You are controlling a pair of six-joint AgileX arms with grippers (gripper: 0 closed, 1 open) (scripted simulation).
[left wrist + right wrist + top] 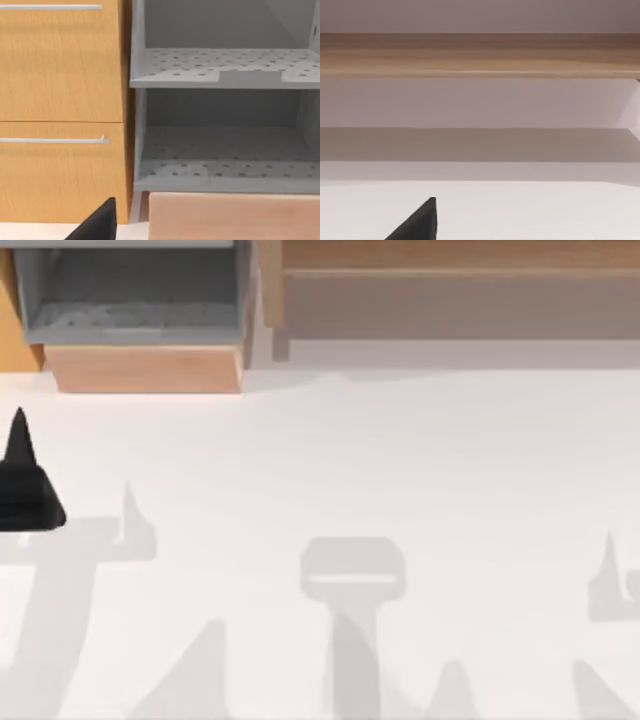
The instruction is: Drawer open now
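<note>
- The drawer (140,330) sits at the far left of the table, still shut in the orange-brown cabinet (60,100), its wooden front panel facing the arms
- The left gripper (20,480) hangs near the table's left edge, short of the drawer front; one dark fingertip shows in its wrist view, and I cannot tell how wide the fingers stand
- The right gripper (417,222) looks out over bare table towards the long wooden board (450,290) at the far right; one fingertip shows there too, so I cannot tell its opening either
- To my eye the pull has yet to begin, so the sensible thing is to bring the left arm to a drawer handle and pull it open
- The open shelf unit is boxy, with grey walls and perforated shelves, matte and flat; its base is plain pale wood with no handle that I can see
- The cabinet beside it has two smooth closed fronts, each with a thin metal bar handle (55,140)
- The white table (350,460) carries soft grey shadows of the arms
</note>
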